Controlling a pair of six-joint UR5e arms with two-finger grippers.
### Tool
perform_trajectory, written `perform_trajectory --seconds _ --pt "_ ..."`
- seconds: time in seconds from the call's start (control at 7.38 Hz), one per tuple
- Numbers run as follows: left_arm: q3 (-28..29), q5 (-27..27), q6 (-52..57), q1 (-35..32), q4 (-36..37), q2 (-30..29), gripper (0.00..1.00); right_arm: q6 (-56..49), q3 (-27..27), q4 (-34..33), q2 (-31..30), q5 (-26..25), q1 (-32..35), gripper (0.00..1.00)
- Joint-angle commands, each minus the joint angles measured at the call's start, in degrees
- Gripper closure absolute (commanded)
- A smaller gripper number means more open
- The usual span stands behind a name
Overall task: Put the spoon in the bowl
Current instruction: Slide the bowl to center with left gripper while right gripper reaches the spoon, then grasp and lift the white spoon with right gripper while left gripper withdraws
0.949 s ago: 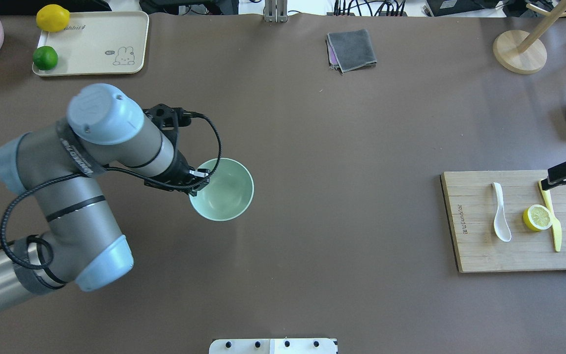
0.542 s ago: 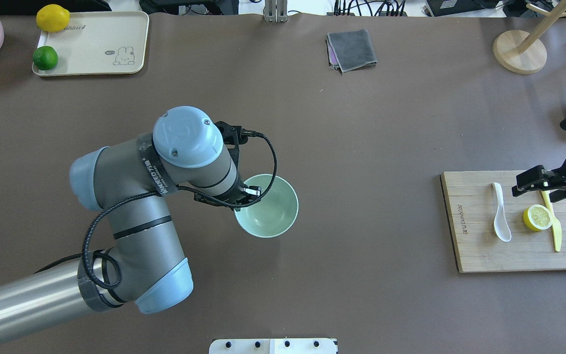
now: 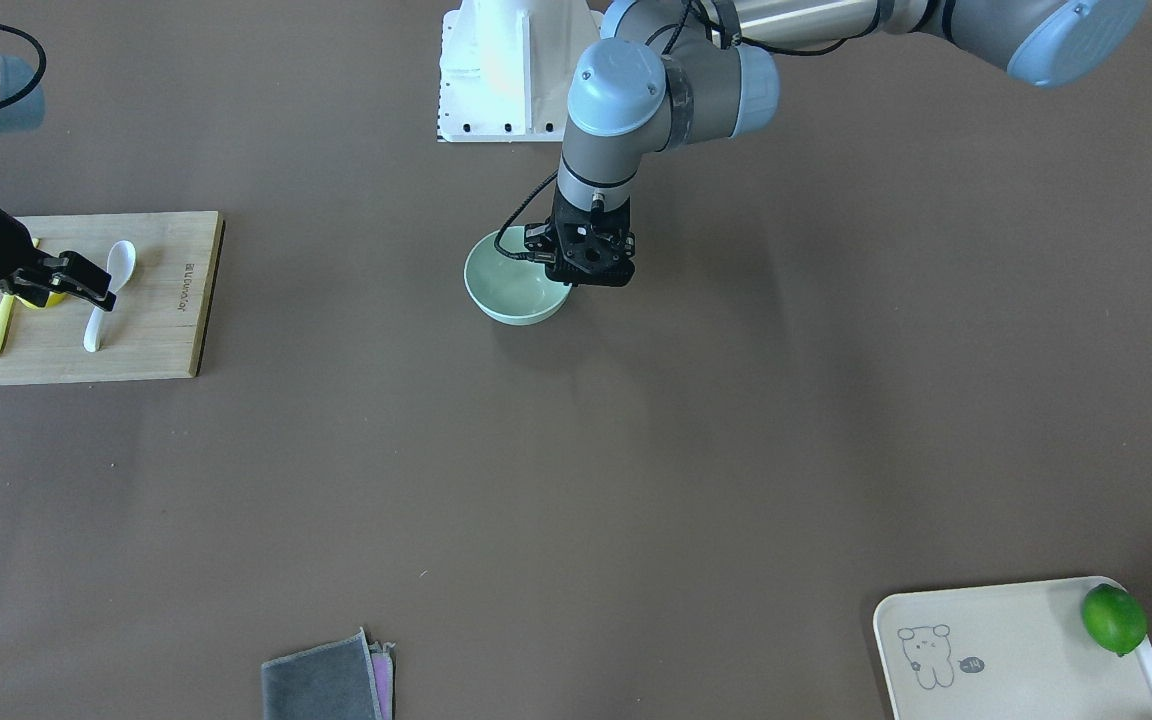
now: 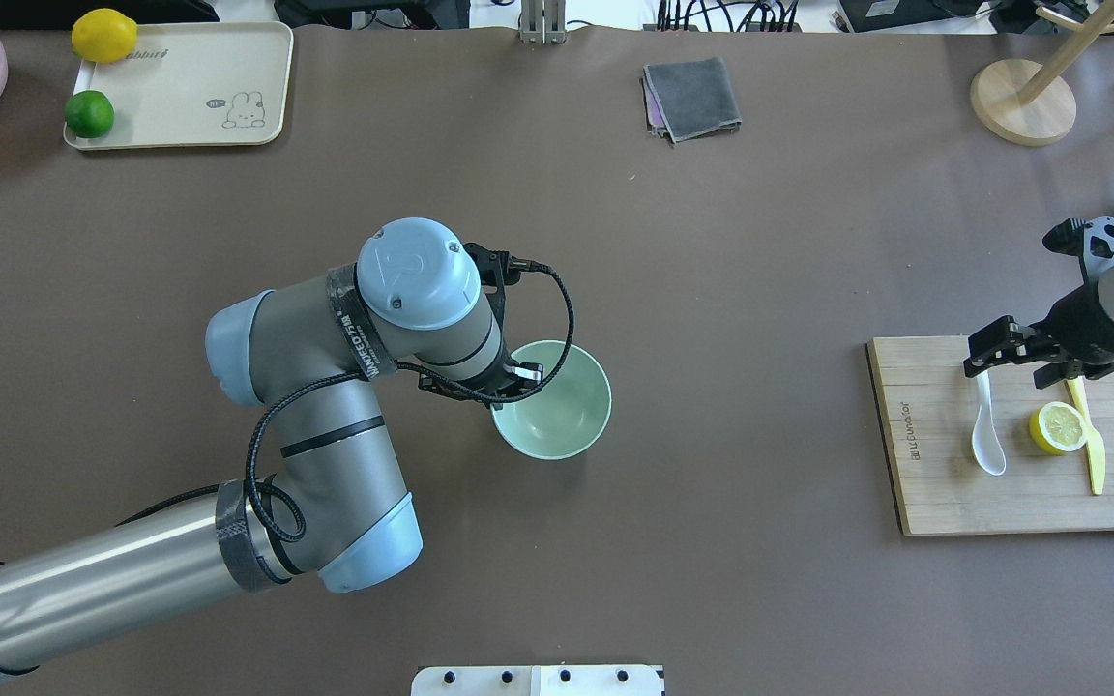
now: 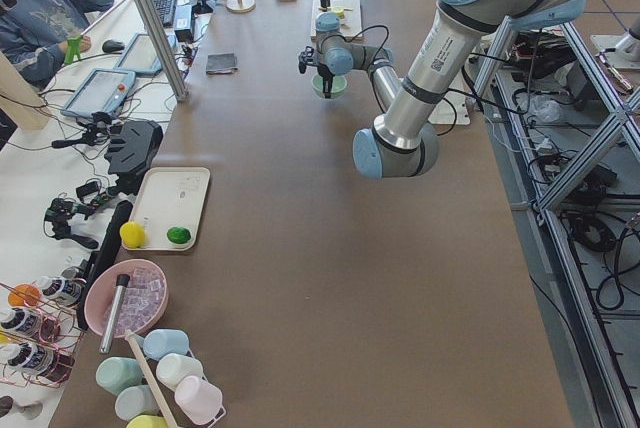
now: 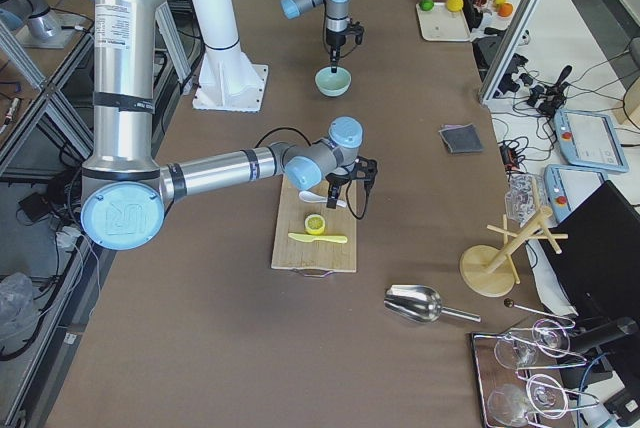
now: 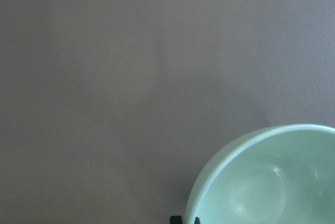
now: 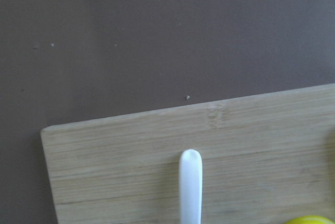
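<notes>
**Spoon pickup, approach stage.** The spoon (image 4: 985, 425) lies untouched on the cutting board (image 4: 934, 483), close to the right edge of the tabletop (image 4: 760, 242). Its long axis runs between the far edge and the robot's edge, with the handle tip toward the far edge and the scoop toward the robot.

The right gripper (image 4: 1002, 362) has its fingers apart and holds nothing. It hovers over the handle tip, a few centimetres above the board. In the right wrist view the handle runs up the midline. From this the gripper is judged to be lined up with the handle, so the coming move calls for a descent and a closing across the handle's width.

The lemon half (image 4: 1058, 428) sits just beside the scoop on the right-edge side, and the yellow knife (image 4: 1096, 464) lies against it. The board on the spoon's other side is bare, which gives that finger room.

The bowl (image 4: 562, 411) stands near the middle of the tabletop, well apart from the spoon toward the left edge. The left gripper (image 4: 518, 375) is clamped on the part of its rim that faces the left edge, so the side of the opening facing the spoon is uncovered.

The right arm is much the nearer to the spoon. The overhead view shows nothing on the tabletop between board and bowl, so the carry is judged a plain traverse toward the left edge.
</notes>
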Motion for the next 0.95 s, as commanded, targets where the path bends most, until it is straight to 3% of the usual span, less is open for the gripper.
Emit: perform_trajectory --seconds 0.0,0.54,0.68,0.81 --pt "0.3 -0.1 -0.1 0.0 -0.8 -0.1 1.00 0.4 -1.9 0.1 0.6 0.0 -1.0 0.15" --pt "0.4 -0.1 0.0 0.7 -0.9 0.2 1.00 0.4 -2.4 0.1 0.6 -0.9 -3.0 0.32" --pt "0.3 -0.1 0.0 0.7 -0.9 0.1 1.00 0.6 -2.4 0.1 0.6 -0.9 -3.1 0.49" --pt "0.5 -0.1 0.1 0.7 -0.9 0.2 0.87 0.8 -2.5 0.1 0.5 -0.9 -3.1 0.73"
